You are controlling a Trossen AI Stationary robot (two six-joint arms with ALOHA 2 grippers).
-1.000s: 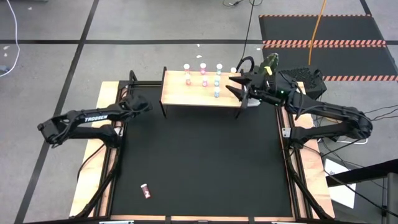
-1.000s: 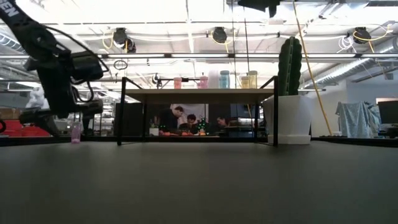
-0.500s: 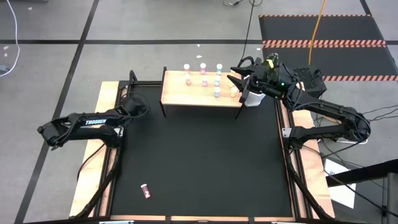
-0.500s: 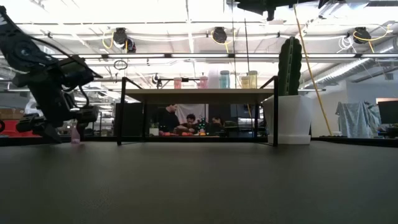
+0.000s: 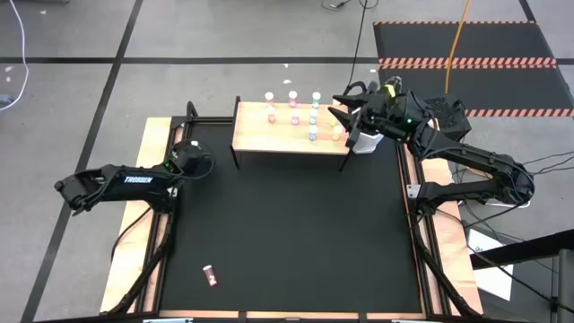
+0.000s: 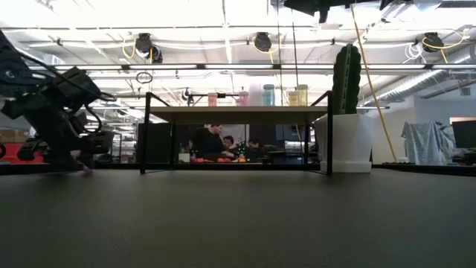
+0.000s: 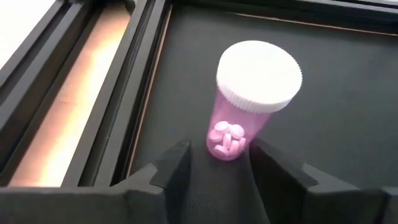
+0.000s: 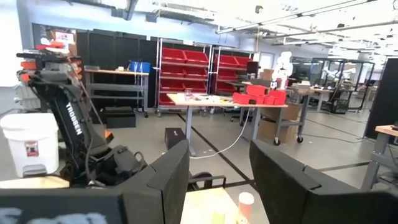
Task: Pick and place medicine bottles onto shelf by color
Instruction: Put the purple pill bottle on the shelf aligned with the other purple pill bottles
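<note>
left hand closing on pink bottle
light, rigid, slick; fingers flank its base just ahead, grip unconfirmed; better below cap.

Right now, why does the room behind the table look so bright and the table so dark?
Low view: ceiling lights glare white behind the shelf, leaving the left gripper a dark silhouette. Left wrist view: the pink bottle is evenly lit and sharp between the fingers.
</note>
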